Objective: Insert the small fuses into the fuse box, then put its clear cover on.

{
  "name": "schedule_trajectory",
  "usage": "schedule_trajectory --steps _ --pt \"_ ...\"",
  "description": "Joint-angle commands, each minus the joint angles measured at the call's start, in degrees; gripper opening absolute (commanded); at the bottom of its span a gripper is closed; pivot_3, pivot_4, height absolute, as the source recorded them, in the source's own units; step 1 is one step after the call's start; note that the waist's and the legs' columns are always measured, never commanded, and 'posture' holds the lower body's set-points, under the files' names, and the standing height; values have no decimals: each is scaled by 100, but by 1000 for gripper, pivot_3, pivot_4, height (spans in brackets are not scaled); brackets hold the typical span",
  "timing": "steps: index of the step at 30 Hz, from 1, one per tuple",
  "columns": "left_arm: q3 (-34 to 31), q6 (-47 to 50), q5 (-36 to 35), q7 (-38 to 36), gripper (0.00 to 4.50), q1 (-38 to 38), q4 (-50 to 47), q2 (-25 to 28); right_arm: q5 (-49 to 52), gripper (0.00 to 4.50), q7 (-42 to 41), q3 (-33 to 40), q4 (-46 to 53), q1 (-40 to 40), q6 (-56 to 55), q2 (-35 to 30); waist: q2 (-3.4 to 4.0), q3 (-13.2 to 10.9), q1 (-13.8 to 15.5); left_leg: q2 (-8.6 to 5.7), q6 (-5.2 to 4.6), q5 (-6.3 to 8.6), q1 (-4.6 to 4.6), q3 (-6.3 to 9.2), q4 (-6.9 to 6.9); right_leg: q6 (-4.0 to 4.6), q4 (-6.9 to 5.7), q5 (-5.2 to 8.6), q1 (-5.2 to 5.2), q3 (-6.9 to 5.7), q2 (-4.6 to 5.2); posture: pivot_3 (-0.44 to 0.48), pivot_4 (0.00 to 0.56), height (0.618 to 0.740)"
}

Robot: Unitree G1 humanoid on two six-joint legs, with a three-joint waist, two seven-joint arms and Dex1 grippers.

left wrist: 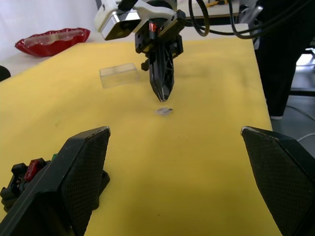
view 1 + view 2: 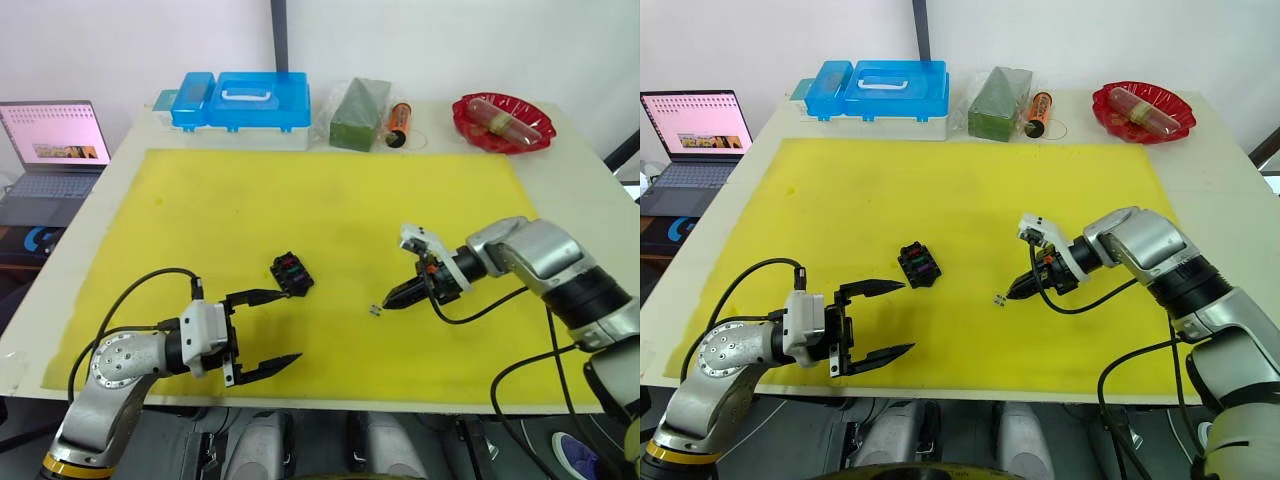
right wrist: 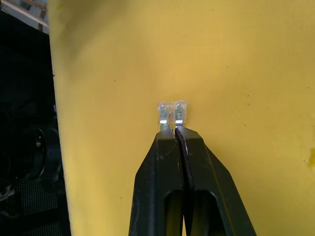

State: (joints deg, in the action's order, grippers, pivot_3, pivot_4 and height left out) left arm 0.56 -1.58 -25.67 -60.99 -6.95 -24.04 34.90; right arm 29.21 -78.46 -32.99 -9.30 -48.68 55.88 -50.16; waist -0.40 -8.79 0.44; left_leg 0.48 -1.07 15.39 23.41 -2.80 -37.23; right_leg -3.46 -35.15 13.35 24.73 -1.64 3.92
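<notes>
Left gripper [image 2: 263, 334] nearest, at 7 o'clock on the yellow mat [image 2: 250, 200], jaws spread wide, empty. Fuse box [image 2: 291, 273] just past its upper finger, several coloured fuses seated in it. Pale grey fuse [image 2: 375, 310] lies flat on mat near centre. Right gripper [image 2: 392, 301] at 4 o'clock, jaws pressed together, tips just at the fuse, not pinching it. Clear cover [image 1: 118, 74] on mat just beyond the right gripper. Blue case [image 2: 240, 101] at 12 o'clock, far edge.
</notes>
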Motion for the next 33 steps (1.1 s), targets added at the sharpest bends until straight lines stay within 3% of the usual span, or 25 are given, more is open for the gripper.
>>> schedule_trajectory --steps 1,2,5,10,21,33 --pt "-8 -61 -32 28 4500 5 -207 30 -198 39 -269 95 -47 -191 27 66 0 0 -3 0 0 0 0 0 2 0 0 0 1 0 1 0 150 740" --pt "-11 -56 -33 29 4500 9 -210 37 -240 39 -333 92 -78 -208 37 85 0 0 -7 -1 1 0 0 -1 3 1 0 -1 2 0 3 0 150 740" --pt "-41 -40 -47 32 4500 -15 -234 66 -311 626 -552 132 -166 -299 100 102 2 0 -23 -4 3 1 0 -6 5 1 -3 -1 6 -1 12 0 150 740" --pt "-10 -15 -51 85 4500 -35 -290 70 -503 2269 -620 141 -310 -376 111 257 3 0 -42 -8 4 1 0 -12 7 2 -4 -1 8 -2 19 0 150 740" --pt "26 60 -61 174 4500 42 -332 87 -896 2269 -808 75 -1025 -552 52 726 5 1 -128 -9 6 1 0 -14 10 1 -5 -2 11 -3 21 0 150 740" --pt "20 85 -26 250 4500 -65 -408 71 -1190 2269 -1381 -152 -1076 -532 -105 950 9 3 -136 -10 9 2 0 -14 13 0 -6 -2 12 -4 21 0 150 740"
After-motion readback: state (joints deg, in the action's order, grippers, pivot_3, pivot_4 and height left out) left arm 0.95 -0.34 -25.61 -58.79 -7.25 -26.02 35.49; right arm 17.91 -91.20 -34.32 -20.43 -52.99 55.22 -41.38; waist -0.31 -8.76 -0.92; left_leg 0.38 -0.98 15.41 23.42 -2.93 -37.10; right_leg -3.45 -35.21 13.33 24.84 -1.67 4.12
